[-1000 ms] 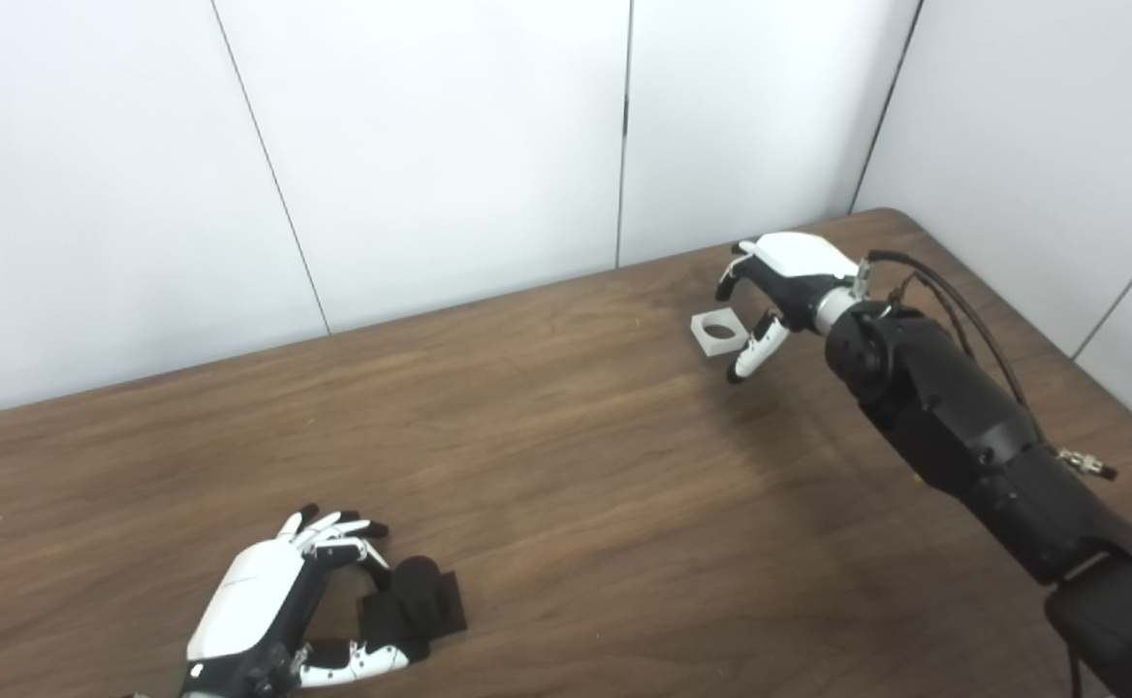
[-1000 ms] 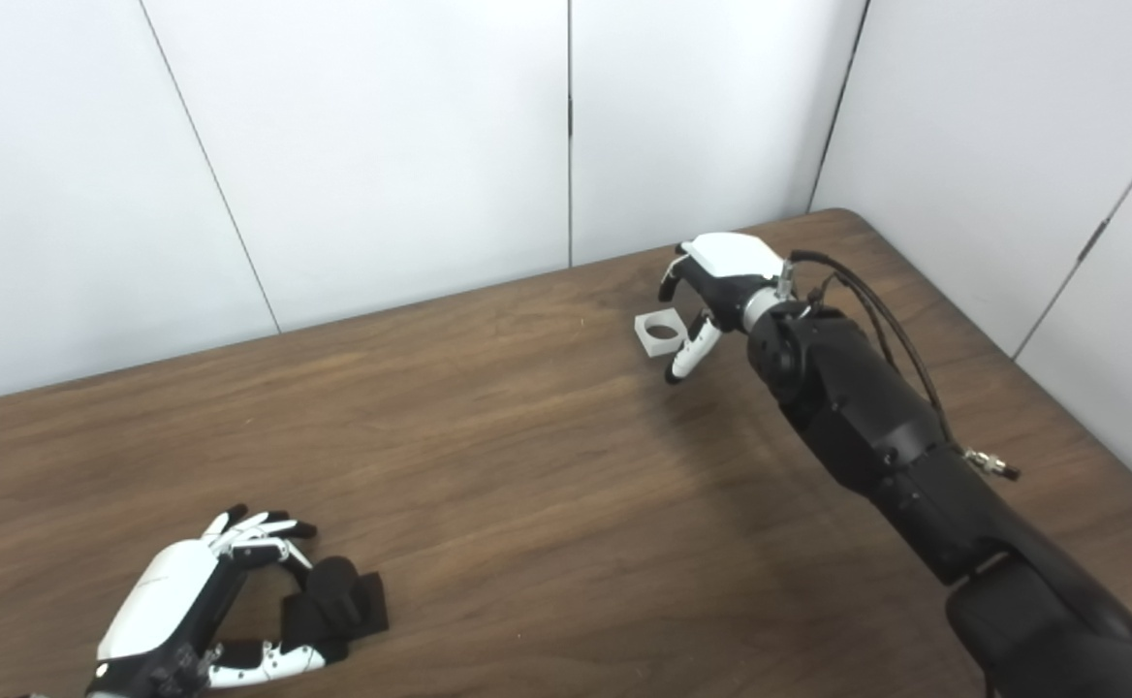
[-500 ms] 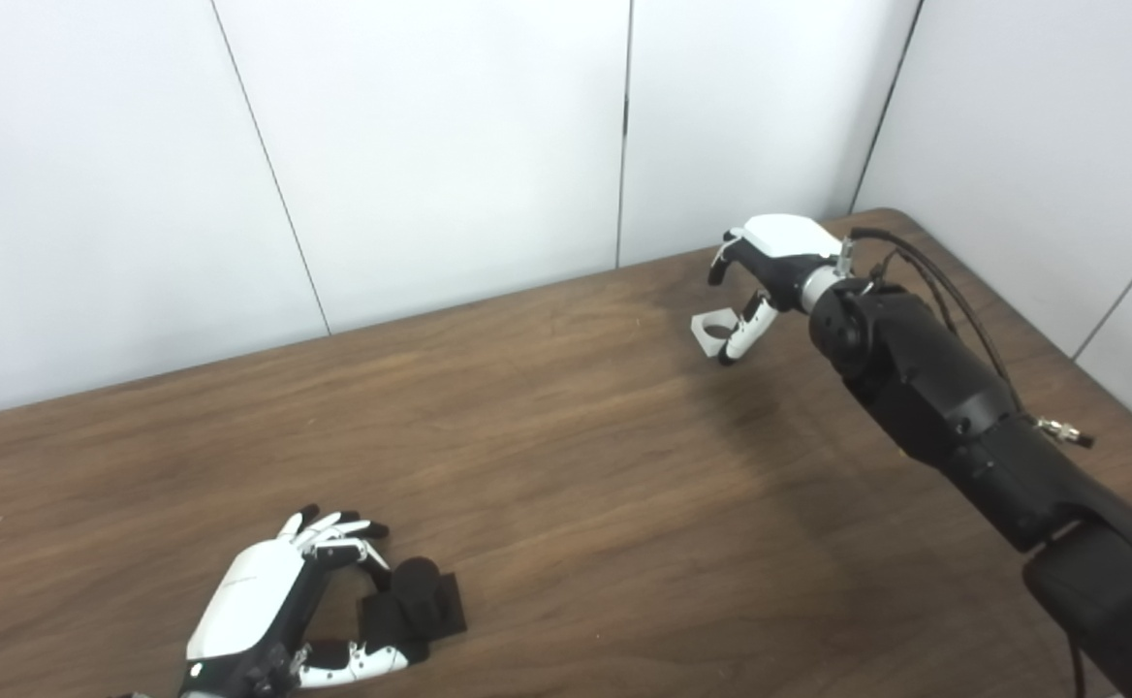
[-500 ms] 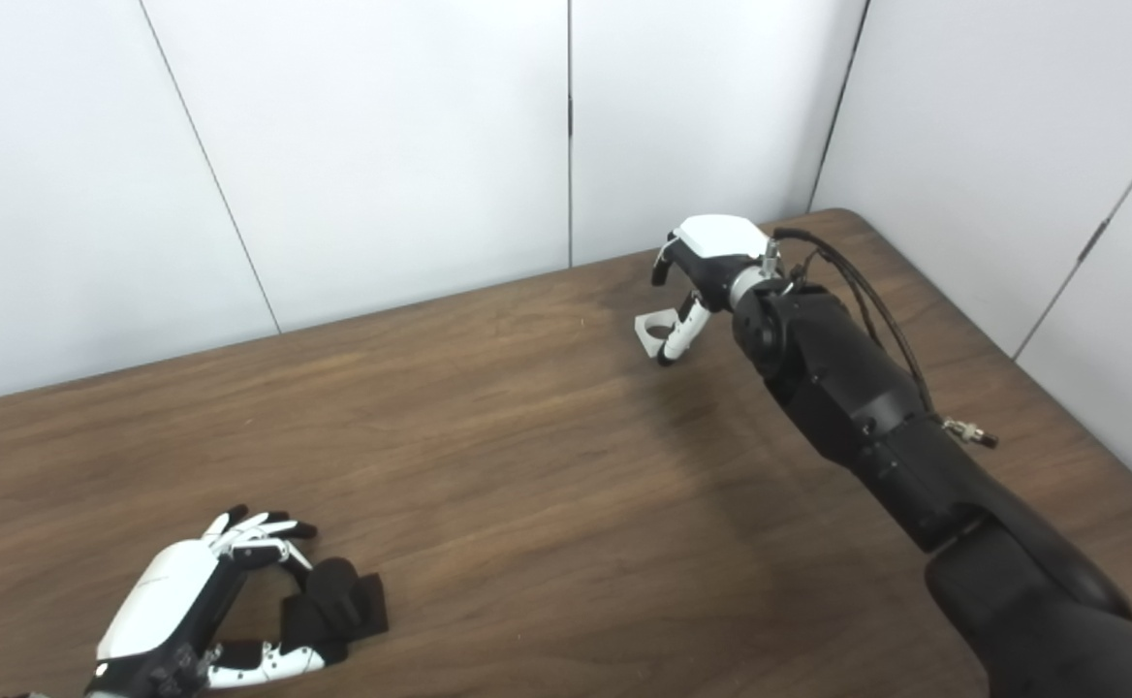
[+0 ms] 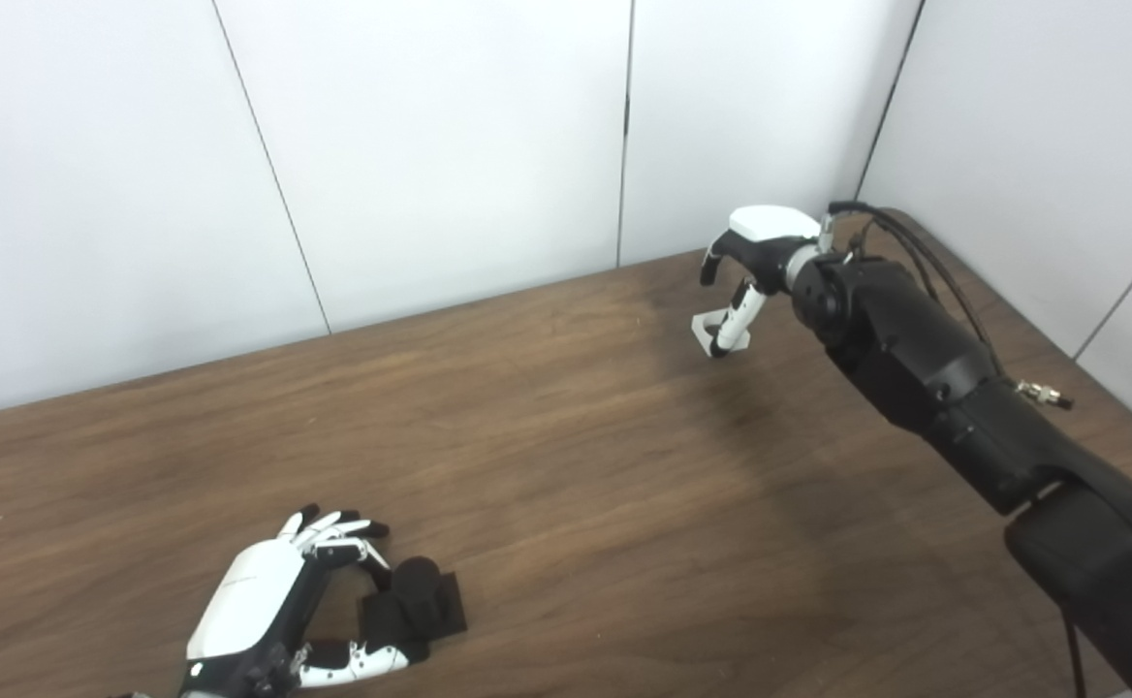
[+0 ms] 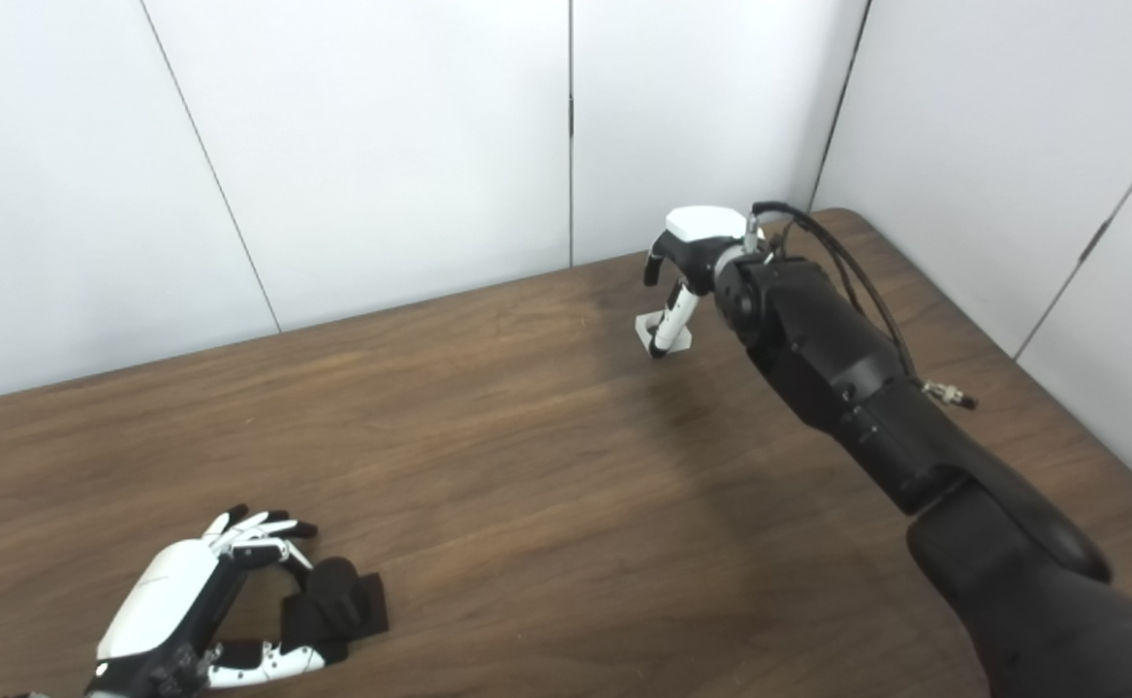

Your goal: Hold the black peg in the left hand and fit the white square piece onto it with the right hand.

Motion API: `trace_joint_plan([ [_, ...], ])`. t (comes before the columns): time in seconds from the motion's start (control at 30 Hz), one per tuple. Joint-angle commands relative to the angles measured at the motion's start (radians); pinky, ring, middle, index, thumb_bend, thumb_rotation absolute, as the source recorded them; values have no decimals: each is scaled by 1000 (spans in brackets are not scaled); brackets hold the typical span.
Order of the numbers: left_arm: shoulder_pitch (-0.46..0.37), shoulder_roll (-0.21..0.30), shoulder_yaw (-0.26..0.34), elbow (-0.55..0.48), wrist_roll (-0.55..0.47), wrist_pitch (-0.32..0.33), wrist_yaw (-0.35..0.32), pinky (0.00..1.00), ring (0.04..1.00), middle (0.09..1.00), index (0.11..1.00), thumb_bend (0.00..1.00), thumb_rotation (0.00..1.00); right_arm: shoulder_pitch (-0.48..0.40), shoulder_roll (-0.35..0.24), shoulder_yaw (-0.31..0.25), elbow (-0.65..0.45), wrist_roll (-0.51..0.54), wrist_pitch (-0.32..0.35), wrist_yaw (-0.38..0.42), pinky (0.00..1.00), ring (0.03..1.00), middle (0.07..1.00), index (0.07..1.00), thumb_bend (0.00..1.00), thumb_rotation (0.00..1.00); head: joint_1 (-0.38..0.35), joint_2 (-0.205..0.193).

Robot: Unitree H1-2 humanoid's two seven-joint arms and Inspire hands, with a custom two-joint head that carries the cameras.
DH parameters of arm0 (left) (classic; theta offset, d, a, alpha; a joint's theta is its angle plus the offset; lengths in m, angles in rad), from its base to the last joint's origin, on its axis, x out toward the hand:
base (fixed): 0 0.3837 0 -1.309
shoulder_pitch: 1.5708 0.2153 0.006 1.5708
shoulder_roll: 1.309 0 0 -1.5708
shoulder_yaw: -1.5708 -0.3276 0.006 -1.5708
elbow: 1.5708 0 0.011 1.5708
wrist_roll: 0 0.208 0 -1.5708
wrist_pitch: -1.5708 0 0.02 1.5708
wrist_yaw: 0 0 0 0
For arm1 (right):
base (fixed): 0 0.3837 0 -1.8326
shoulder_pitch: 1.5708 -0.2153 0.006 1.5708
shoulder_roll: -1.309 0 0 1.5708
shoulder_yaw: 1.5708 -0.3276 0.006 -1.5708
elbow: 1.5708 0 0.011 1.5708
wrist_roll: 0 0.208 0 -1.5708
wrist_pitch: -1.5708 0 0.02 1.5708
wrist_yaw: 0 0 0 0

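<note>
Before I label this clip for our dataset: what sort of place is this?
Probably a lab test cell: bare white panel walls, a plain wooden table in a corner, and only a peg and white piece.

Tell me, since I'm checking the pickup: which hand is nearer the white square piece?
Right. The right hand is directly over the white square piece; the left hand sits far across the table by the black peg.

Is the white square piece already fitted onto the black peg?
No: the white square piece lies on the table's far right under the right hand, while the black peg sits near the left hand.
</note>
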Motion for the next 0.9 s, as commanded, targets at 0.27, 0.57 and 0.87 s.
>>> trace_joint_plan([
  [0.27,38,27,-5,11,28,56,-48,1000,894,793,486,519,46,-65,-24,-4,13,-20,29,15,969,980,900,672,875,204,3,5],
  [0.57,42,32,-3,3,28,61,-54,1000,895,790,486,519,46,-54,-29,4,36,-27,24,-9,980,980,904,681,880,210,7,7],
  [0.87,44,35,2,-5,27,65,-57,1000,893,790,486,518,46,-39,-28,0,30,-25,19,-18,980,979,904,685,856,208,7,15],
])
